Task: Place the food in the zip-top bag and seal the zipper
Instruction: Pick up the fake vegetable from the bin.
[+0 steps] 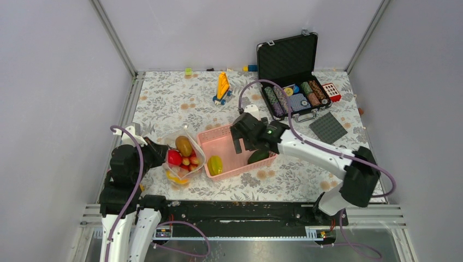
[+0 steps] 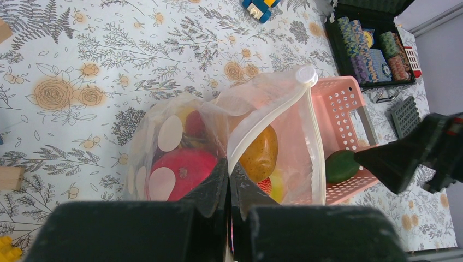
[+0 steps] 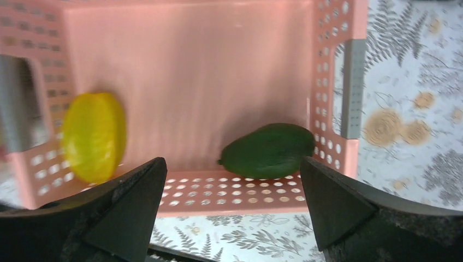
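In the top view, the task is judged partly done. Several pieces of food (image 1: pixel 184 146) are already inside the bag (image 1: pixel 201 155), which lies on the table (image 1: pixel 164 98) against the left side of the pink basket (image 1: pixel 218 131). A yellow fruit (image 1: pixel 214 165) and a green fruit (image 1: pixel 258 156) are left in the basket.

In the left wrist view, the left fingers (image 2: pixel 215 185) are pinched shut on the bag's near edge. The bag is clear, crinkled and pale-dotted, and the zipper (image 2: pixel 273 117) is seen unsealed, curving round the open mouth.

In the right wrist view, the right fingers (image 3: pixel 128 199) are spread wide over the green fruit, and nothing is held.
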